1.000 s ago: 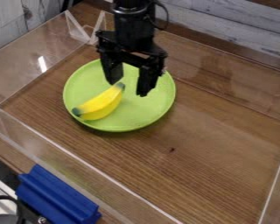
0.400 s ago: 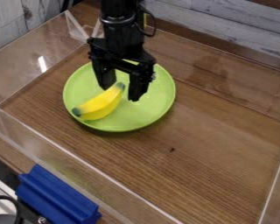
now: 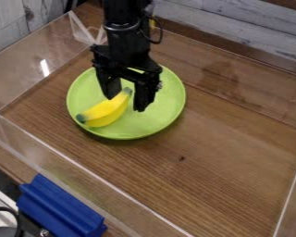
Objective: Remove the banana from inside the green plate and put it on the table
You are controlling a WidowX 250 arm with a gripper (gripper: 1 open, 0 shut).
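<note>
My claw (image 3: 123,93) hangs wide open, pointing straight down over the upper end of the banana (image 3: 104,111), holding nothing. The banana lies in the left half of the plate (image 3: 163,116), slanting from its near-left tip up toward my fingers, one of which stands to each side of its upper end. To do this grasp well, I judge I should come down until the fingers straddle the banana's plump body rather than its thin tip, keep them clear of the plate's floor, and close across its width so that it does not roll away. Then I lift straight up before carrying it to bare table (image 3: 225,157). Compared with a second ago, my claw has shifted left and sits closer over the banana; banana and plate have not moved.
</note>
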